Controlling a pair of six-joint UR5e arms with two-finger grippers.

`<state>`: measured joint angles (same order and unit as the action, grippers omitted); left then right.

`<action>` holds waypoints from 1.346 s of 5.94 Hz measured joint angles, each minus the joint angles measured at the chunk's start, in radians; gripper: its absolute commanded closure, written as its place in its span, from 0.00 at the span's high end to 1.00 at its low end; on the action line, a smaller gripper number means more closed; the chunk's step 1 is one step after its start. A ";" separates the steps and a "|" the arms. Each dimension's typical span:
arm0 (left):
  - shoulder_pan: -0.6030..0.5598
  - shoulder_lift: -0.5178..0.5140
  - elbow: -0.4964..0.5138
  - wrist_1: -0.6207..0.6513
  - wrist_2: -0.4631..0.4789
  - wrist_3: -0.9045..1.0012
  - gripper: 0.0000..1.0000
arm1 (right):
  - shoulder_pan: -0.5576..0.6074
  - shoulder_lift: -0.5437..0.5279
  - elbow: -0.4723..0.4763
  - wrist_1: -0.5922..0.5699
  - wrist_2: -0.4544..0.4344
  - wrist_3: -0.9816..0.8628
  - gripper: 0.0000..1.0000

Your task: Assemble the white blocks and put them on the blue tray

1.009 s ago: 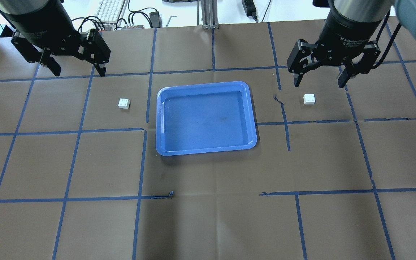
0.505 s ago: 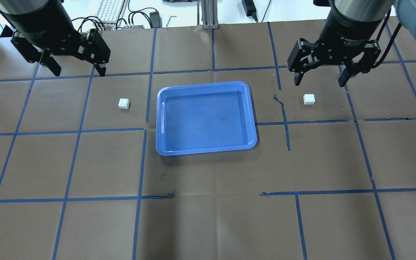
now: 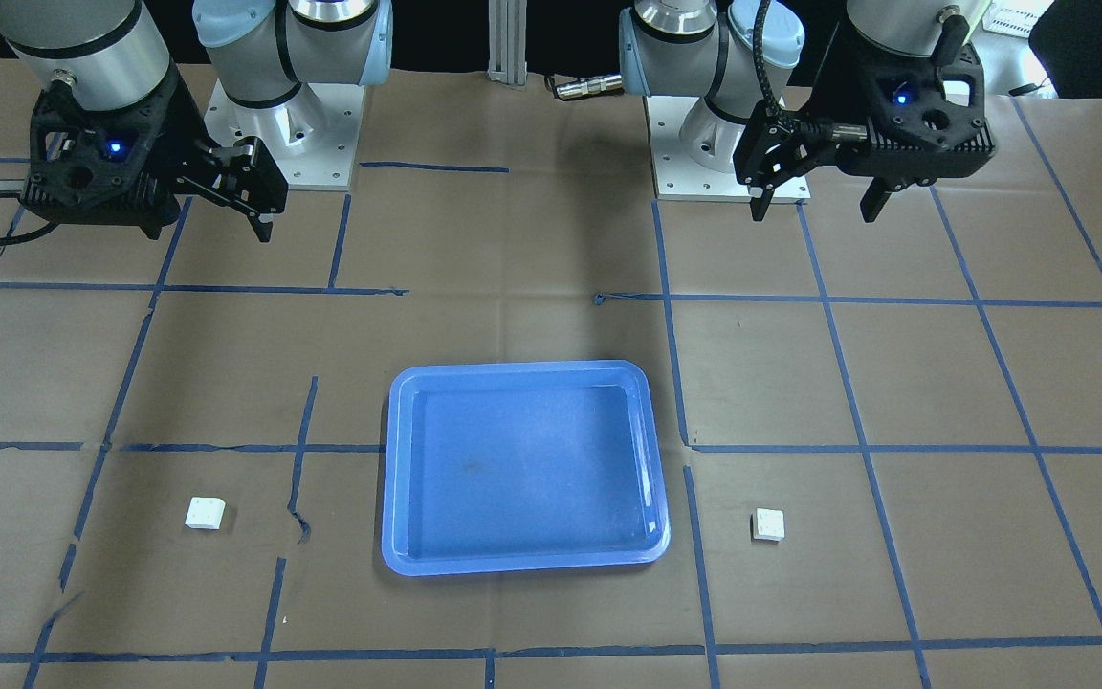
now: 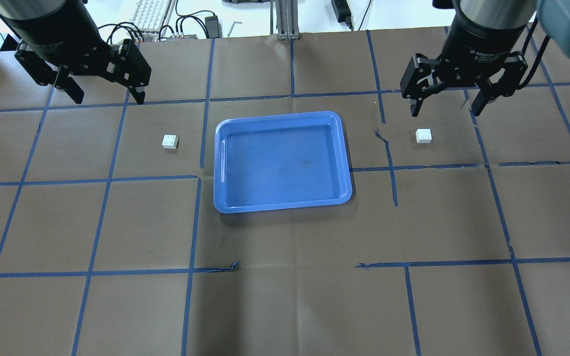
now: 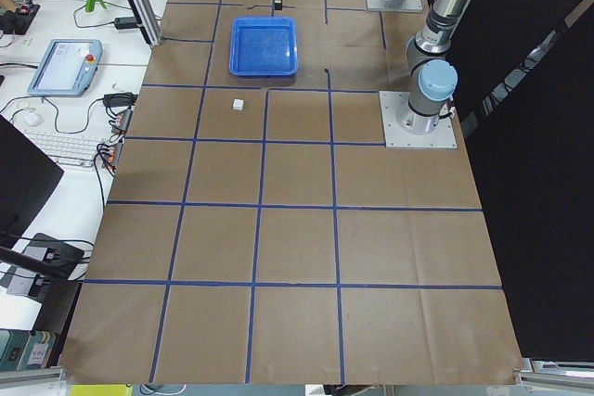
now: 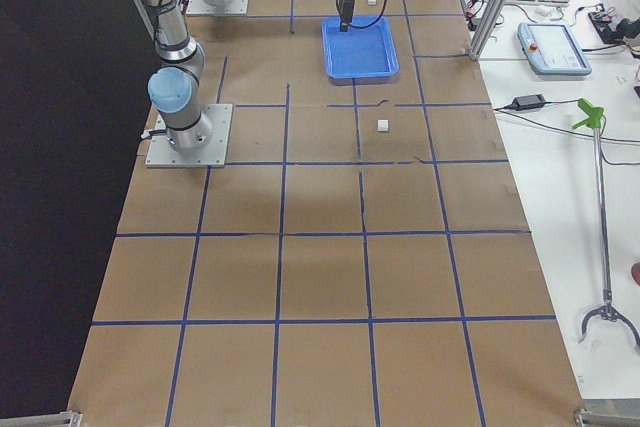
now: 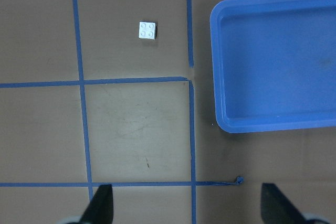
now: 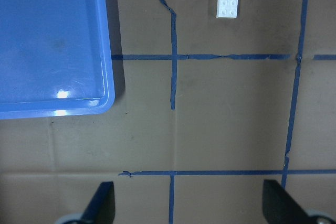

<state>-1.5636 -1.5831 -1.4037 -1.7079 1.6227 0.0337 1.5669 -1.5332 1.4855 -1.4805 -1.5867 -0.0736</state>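
Nothing of the task is done yet. The blue tray (image 4: 282,163) holds nothing and sits mid-worktop (image 4: 285,301). The white blocks lie unjoined on the paper, well apart, the left block (image 4: 169,142) on one side of the tray and the right block (image 4: 423,136) on the other. The left gripper (image 4: 109,100) and right gripper (image 4: 446,112) hang above the worktop, jaws released and holding nothing. Picking up, joining and placing all remain.
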 measured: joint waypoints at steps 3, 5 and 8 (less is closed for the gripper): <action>0.034 -0.007 -0.032 0.032 -0.021 0.005 0.99 | -0.088 0.035 -0.003 -0.036 0.010 -0.474 1.00; 0.075 -0.054 -0.164 0.223 -0.024 0.025 0.99 | -0.162 0.082 -0.009 -0.063 0.016 -0.926 0.99; 0.124 -0.281 -0.327 0.681 -0.027 0.085 0.99 | -0.229 0.191 -0.040 -0.179 0.098 -1.647 1.00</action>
<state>-1.4400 -1.8638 -1.7304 -1.0274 1.5953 0.1190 1.3375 -1.3426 1.4459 -1.6595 -1.4883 -1.7207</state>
